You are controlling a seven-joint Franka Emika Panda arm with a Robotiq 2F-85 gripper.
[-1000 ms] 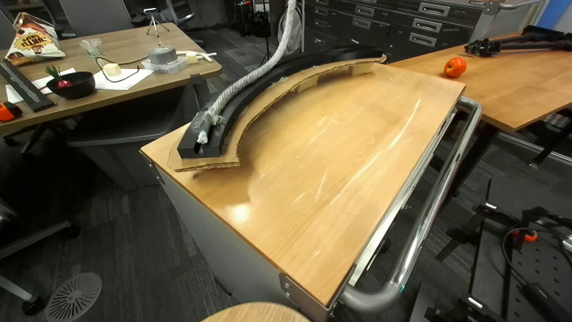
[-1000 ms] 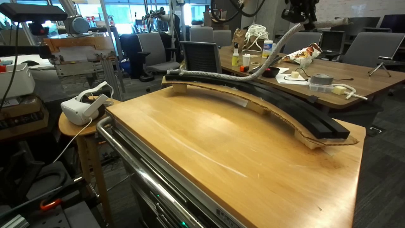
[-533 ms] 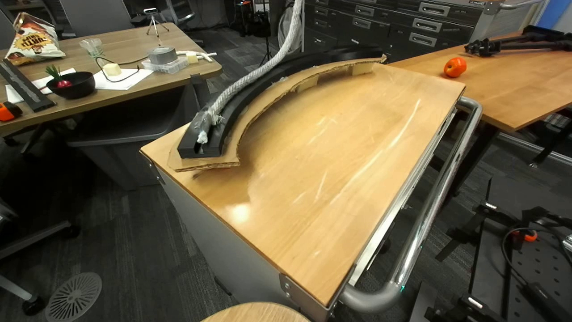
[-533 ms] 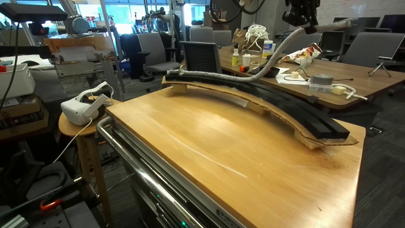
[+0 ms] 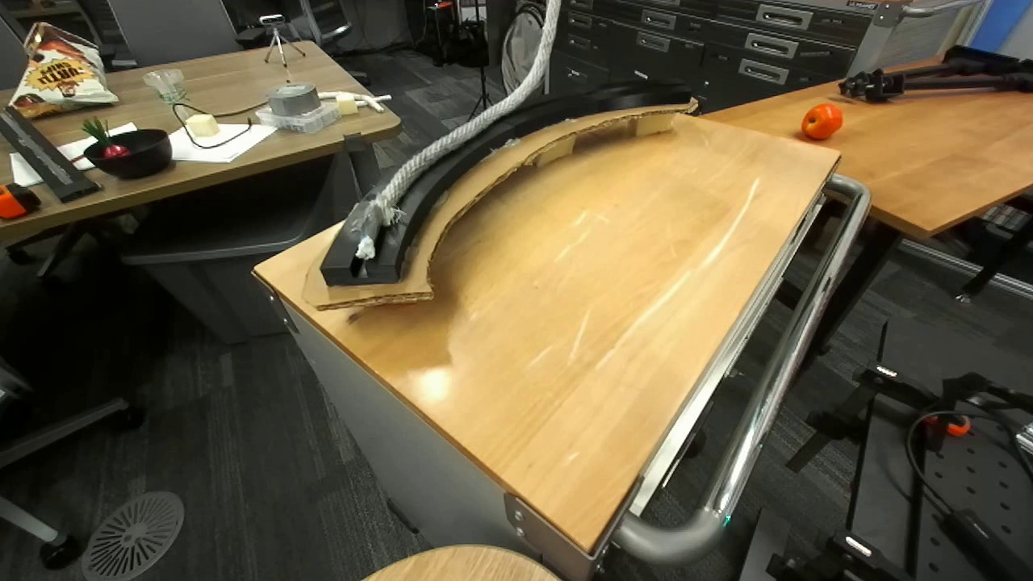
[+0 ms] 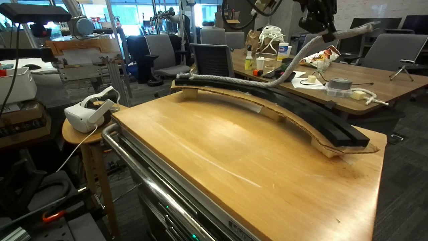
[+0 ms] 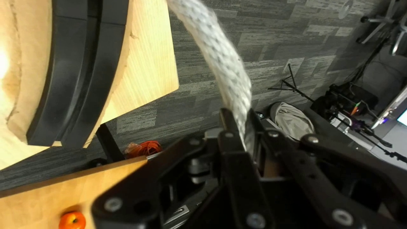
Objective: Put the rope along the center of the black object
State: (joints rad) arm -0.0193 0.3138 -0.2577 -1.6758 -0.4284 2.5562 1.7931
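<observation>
The black object (image 5: 565,110) is a long grooved arc on a cardboard base, also in the other exterior view (image 6: 311,115) and the wrist view (image 7: 68,76). The silvery-grey rope (image 5: 452,141) has one end under clear wrap at one end of the arc. It lies along the arc for about the first half, then rises into the air (image 6: 301,52). My gripper (image 6: 329,36) is shut on the rope near its loose end, which sticks out past the fingers. In the wrist view the rope (image 7: 219,51) runs up from between the fingertips (image 7: 240,116). The far half of the groove is bare.
The arc stands on a wooden-topped cart (image 6: 217,150) with a chrome rail (image 5: 767,395). A cluttered table (image 6: 374,77) stands behind the arc. A stool with a white headset (image 6: 87,113) and a table with an orange fruit (image 5: 822,121) stand nearby.
My gripper has come down somewhat with the rope held in it. The raised part of the rope has shifted toward the bare end of the arc; the wrapped end has not moved.
</observation>
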